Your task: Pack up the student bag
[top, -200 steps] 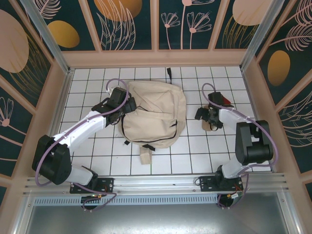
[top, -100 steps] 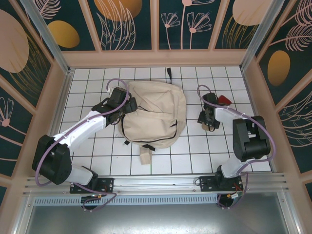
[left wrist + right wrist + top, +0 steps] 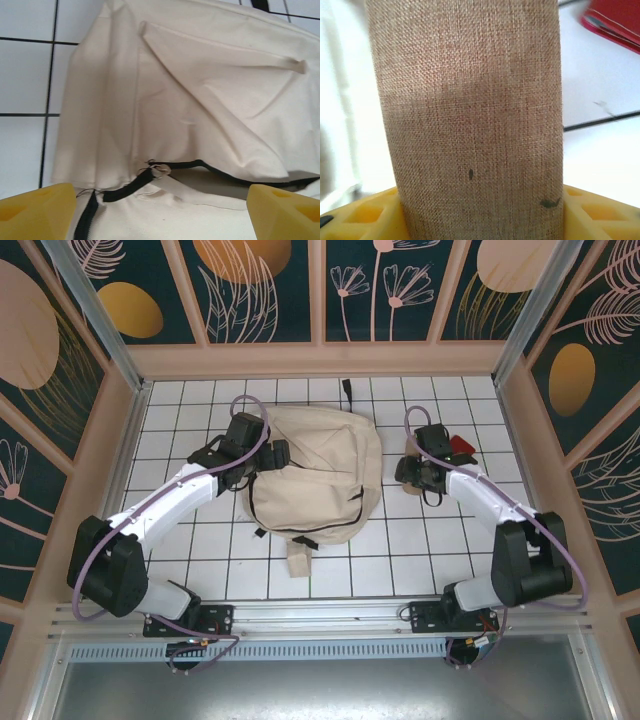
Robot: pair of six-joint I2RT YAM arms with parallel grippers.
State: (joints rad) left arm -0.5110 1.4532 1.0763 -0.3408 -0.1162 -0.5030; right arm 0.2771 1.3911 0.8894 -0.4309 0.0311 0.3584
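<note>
The student bag (image 3: 315, 470) lies flat in the middle of the tiled table, beige with dark zipper lines. My left gripper (image 3: 270, 455) hovers open over the bag's left edge. In the left wrist view its yellow fingertips (image 3: 37, 210) stand wide apart on either side of the black zipper (image 3: 125, 187), and the bag (image 3: 200, 100) shows a slightly parted opening there. My right gripper (image 3: 412, 472) is to the right of the bag, shut on a brown woven pouch (image 3: 470, 115) that stands upright between its yellow fingers (image 3: 600, 215).
A red flat item (image 3: 460, 447) lies on the tiles just behind the right gripper, also at the corner of the right wrist view as a red item (image 3: 615, 22). A beige strap end (image 3: 298, 562) trails toward the near edge. Wooden walls enclose the table.
My right gripper has closed on the brown pouch and lifted it a little. The left gripper shifted slightly to the right, still open.
</note>
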